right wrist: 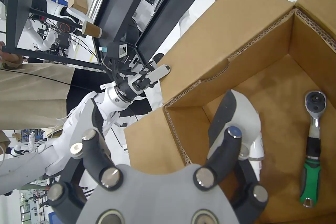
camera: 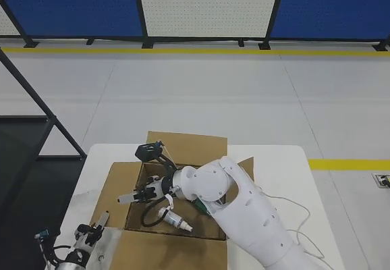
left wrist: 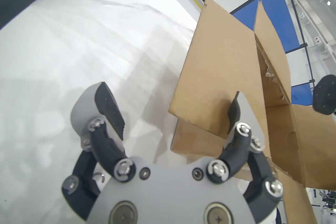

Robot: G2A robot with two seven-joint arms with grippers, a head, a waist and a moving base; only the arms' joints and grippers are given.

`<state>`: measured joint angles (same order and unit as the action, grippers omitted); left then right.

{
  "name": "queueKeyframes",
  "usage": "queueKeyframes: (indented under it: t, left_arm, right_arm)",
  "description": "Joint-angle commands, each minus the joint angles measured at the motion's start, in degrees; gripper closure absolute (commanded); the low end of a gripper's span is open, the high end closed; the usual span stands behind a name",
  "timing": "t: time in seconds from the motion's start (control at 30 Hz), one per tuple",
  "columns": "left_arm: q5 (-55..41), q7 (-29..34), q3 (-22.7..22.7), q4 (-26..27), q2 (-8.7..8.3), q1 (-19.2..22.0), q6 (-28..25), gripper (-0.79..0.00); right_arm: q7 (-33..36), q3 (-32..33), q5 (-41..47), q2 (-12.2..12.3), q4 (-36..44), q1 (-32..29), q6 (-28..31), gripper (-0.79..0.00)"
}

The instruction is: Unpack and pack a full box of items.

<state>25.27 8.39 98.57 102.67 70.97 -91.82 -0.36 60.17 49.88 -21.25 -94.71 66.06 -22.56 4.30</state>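
Right claw (right wrist: 160, 104) wide open, empty, above 9 o'clock wall of box (right wrist: 236, 25). Ratchet (right wrist: 313, 141) lies on box floor. Likely unpacking; next move needs claw inward, down, closing on handle.

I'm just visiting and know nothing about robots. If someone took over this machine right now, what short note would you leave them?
Left gripper: open, empty, at the edge of a flap of the box.
Right gripper: open, empty, over a box corner, one finger on the inside.
Wrench: lying on the box floor, untouched.
Done: the flaps are open.
Left: the wrench is not yet picked up. I cannot tell whether this is the unpacking or the repacking stage.
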Motion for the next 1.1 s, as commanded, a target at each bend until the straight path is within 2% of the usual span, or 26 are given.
queueKeyframes:
  t: [0.0, 0.1, 0.3, 0.57, 0.73, 0.87, 1.07]
  left_arm:
    - [-2.8, -0.3, 0.6, 0.4, 0.1, 0.2, -0.3, -0.785]
    - [-5.8, -0.8, 1.7, 0.9, 0.17, 0.3, -1.0, -0.785]
    - [-14.2, -0.7, 4.3, 2.4, 0.36, 0.0, -2.2, -0.785]
    - [-31.2, 3.0, 8.7, 5.4, 0.62, -1.4, -3.9, -0.785]
    - [-42.6, 7.1, 11.3, 7.2, 0.72, -2.3, -3.2, -0.785]
    - [-50.1, 11.3, 12.6, 8.0, 0.72, -2.9, -2.8, -0.785]
    - [-50.1, 11.3, 12.6, 8.0, 0.72, -2.9, -2.8, -0.785]
  right_arm:
    - [0.0, 0.0, 0.0, 0.0, 0.0, 0.0, -0.1, -0.785]
    - [-0.5, -0.1, 0.1, 0.1, -0.1, -0.9, 0.9, -0.785]
    - [7.4, -1.6, -1.1, 0.2, -4.0, 2.2, 3.8, -0.785]
    - [12.4, -7.5, -8.8, -1.1, -11.7, 8.6, 0.2, -0.785]
    - [10.6, -11.4, -12.5, -3.1, -17.9, 11.7, -4.7, -0.785]
    - [10.6, -11.4, -12.5, -3.1, -17.9, 11.7, -4.7, -0.785]
    - [10.6, -11.4, -12.5, -3.1, -17.9, 11.7, -4.7, -0.785]
